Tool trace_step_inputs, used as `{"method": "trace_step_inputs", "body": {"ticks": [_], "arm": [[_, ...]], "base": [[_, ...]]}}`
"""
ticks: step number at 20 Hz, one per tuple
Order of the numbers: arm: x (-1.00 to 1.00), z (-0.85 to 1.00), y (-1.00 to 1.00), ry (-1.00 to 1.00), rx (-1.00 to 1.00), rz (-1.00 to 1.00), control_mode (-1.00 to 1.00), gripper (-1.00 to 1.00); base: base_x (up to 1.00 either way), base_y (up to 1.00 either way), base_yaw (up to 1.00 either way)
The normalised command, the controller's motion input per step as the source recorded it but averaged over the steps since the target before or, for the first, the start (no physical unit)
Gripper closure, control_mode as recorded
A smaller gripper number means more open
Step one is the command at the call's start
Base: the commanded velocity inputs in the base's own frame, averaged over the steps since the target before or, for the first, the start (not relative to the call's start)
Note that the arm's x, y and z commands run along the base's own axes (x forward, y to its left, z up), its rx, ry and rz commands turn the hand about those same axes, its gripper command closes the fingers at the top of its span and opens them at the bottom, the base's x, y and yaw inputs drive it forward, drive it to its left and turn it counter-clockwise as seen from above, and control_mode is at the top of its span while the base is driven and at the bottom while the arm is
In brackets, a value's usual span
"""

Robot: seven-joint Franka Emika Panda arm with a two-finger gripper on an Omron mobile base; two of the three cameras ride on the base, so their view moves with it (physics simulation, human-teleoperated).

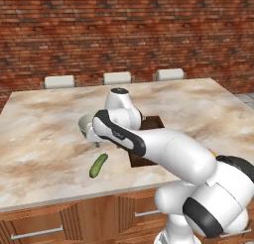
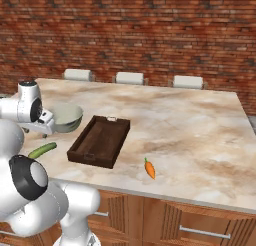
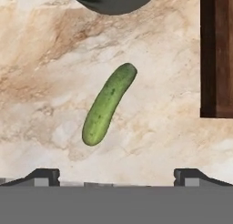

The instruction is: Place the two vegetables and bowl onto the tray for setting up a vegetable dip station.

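The dark green cucumber [image 3: 108, 104] lies flat on the marble counter, slanted, just ahead of my fingertips [image 3: 43, 175]. My gripper [image 3: 116, 177] hovers above it, open wide, with nothing between the fingers. In the right base view the gripper [image 2: 46, 134] hangs between the cucumber [image 2: 42, 150] and the pale grey-green bowl [image 2: 67, 117]. The dark brown tray [image 2: 100, 140] sits just right of the bowl and holds nothing. The orange carrot [image 2: 149, 168] lies alone on the counter, right of the tray near the front edge. My arm hides part of the bowl [image 1: 85, 123] and tray [image 1: 149, 124]; the cucumber [image 1: 98, 165] shows.
Three pale chair backs [image 2: 130, 78] stand along the counter's far side, before a brick wall. The counter's front edge [image 1: 74, 198] runs close below the cucumber, with wooden drawers beneath. Bare marble spreads to the right of the tray [image 2: 200, 130].
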Motion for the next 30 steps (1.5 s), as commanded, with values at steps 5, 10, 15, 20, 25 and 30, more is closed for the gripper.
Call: {"method": "trace_step_inputs", "body": {"ticks": [5, 10, 15, 20, 25, 30], "arm": [[0.18, -0.28, 0.25, -0.02, -0.03, 0.0, -1.0, -1.0], [0.09, -0.26, 0.1, -0.02, -0.02, 0.0, -1.0, -1.0], [0.02, -0.36, 0.0, -0.01, 0.0, 0.0, -1.0, -1.0], [0.08, -0.33, 0.0, -0.02, 0.0, 0.0, -1.0, -1.0], [0.13, -0.29, 0.02, 0.0, 0.0, 0.0, -1.0, -1.0], [0.15, -0.24, 0.07, 0.0, 0.0, 0.0, -1.0, -1.0]], "base": [[0.0, 0.0, 0.0], [0.0, 0.0, 0.0], [0.0, 0.0, 0.0], [0.0, 0.0, 0.0], [0.0, 0.0, 0.0], [0.0, 0.0, 0.0]]}}
